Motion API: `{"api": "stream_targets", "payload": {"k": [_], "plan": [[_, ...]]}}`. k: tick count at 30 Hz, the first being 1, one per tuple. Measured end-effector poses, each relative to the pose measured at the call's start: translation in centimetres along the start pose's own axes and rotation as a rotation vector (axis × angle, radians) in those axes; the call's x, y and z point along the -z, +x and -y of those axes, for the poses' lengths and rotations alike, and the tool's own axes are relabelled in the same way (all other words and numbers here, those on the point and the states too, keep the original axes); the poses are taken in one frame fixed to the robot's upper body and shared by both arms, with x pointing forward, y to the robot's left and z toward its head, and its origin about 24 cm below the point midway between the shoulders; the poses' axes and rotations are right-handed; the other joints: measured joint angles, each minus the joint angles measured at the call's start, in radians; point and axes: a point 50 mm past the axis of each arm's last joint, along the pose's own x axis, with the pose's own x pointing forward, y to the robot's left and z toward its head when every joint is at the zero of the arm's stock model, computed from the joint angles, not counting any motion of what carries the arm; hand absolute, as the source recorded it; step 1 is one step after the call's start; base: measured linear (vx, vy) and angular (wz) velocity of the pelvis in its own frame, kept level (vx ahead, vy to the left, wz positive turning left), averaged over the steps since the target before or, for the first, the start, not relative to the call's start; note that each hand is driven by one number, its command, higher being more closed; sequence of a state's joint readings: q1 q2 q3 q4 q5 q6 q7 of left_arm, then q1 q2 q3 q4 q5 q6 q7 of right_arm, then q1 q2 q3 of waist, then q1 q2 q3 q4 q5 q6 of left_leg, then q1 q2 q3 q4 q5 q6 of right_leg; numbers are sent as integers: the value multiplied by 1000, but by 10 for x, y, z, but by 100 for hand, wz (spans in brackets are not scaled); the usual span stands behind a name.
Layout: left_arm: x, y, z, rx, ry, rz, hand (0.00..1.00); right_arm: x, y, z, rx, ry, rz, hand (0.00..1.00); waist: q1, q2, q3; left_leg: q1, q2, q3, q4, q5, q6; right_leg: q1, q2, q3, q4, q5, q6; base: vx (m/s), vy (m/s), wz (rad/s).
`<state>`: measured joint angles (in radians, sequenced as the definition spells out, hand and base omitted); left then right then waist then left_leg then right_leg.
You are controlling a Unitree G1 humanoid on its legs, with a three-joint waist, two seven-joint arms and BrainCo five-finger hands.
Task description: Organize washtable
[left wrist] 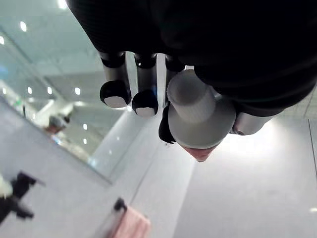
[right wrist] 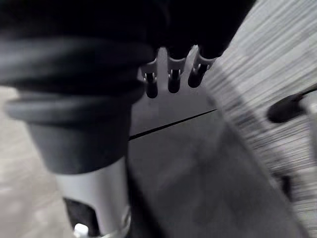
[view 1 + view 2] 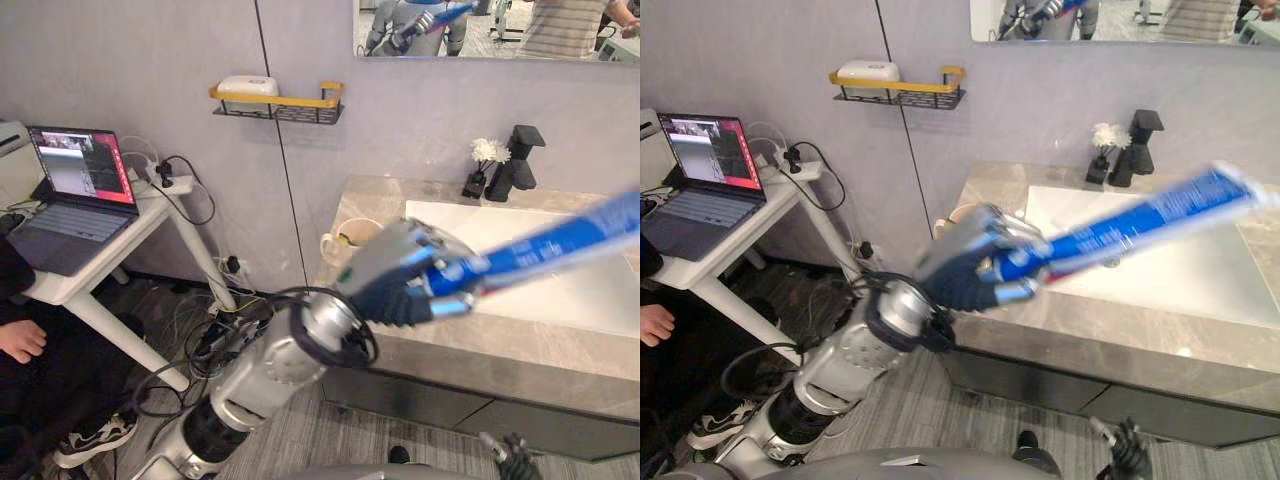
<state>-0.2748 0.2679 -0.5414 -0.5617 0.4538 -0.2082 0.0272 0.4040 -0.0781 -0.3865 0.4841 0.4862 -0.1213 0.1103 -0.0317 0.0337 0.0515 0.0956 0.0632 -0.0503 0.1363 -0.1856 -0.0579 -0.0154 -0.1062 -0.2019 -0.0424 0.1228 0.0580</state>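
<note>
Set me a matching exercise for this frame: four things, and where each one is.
Things:
1. blue tube
2. mug
3. black faucet
4. laptop

Places:
A. on the white side table
B. in the left hand
C. at the counter's left end
D. behind the sink basin

Pairs: 1-B, 2-C, 3-D, 4-A.

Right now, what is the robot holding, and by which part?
Its left hand grips a long blue plastic tube near its white cap; the right hand holds nothing.
</note>
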Motion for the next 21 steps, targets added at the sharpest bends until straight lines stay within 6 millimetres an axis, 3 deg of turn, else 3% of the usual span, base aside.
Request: {"api": "stream_targets", "payload": {"k": [2, 5, 8, 11, 12, 15, 16, 17, 20, 21], "plan": [[-1, -8, -12, -64, 29, -21, 100, -25, 1, -13, -47, 43, 129, 0, -1, -1, 0, -7, 1, 20, -2, -4, 0, -18, 10, 23, -4, 0, 0, -28, -5, -30], [-3, -17, -25, -133, 69, -50, 100, -52, -11, -11, -25, 193, 301, 0, -3, -2, 0, -17, 5, 69, -4, -5, 1, -40, 19, 64, -22, 5, 8, 13, 10, -46], [-2, -23, -37, -193, 115, -72, 100, -99, -29, -1, 10, 241, 555, 0, -21, -4, -1, -9, 0, 107, -4, -3, 1, -54, 21, 107, -18, 29, 5, 48, 22, -38], [-3, -26, -44, -220, 139, -78, 100, -140, -50, -6, -28, 282, 791, 0, -28, -3, -1, 0, -2, 127, -7, -7, 0, -58, 24, 126, -19, 36, 5, 44, 10, -23], [-4, -29, -46, -231, 146, -84, 100, -156, -57, -16, -82, 293, 879, 0, -29, -3, -1, 0, -2, 134, -7, -9, -1, -63, 27, 136, -20, 39, 3, 29, 8, -22], [-5, -30, -46, -232, 145, -80, 100, -176, -64, -49, -241, 353, 983, 0, -25, -6, 0, 0, -2, 144, -6, -11, 0, -66, 28, 141, -21, 42, 0, 5, 4, -10], [-6, -30, -45, -232, 142, -79, 100, -181, -66, -72, -362, 402, 993, 0, -20, -9, 1, 0, -2, 145, -5, -13, 0, -67, 29, 145, -23, 44, 0, -9, 1, -7], [-6, -29, -45, -232, 139, -79, 100, -182, -68, -86, -425, 412, 991, 0, -18, -9, 1, 0, -2, 147, -4, -13, 0, -67, 29, 146, -25, 45, 1, -7, 1, -8], [-1, -27, -34, -207, 92, -89, 100, -177, -76, -155, -783, 529, 883, 0, -4, -8, 1, -2, -4, 142, 3, -18, 3, -52, 28, 144, -48, 58, 4, 7, 0, 3], [1, -26, -30, -194, 79, -93, 100, -174, -78, -164, -829, 548, 856, 0, 2, -8, 1, -2, -4, 141, 4, -18, 3, -51, 27, 142, -48, 58, 4, 10, 1, 8]]}}
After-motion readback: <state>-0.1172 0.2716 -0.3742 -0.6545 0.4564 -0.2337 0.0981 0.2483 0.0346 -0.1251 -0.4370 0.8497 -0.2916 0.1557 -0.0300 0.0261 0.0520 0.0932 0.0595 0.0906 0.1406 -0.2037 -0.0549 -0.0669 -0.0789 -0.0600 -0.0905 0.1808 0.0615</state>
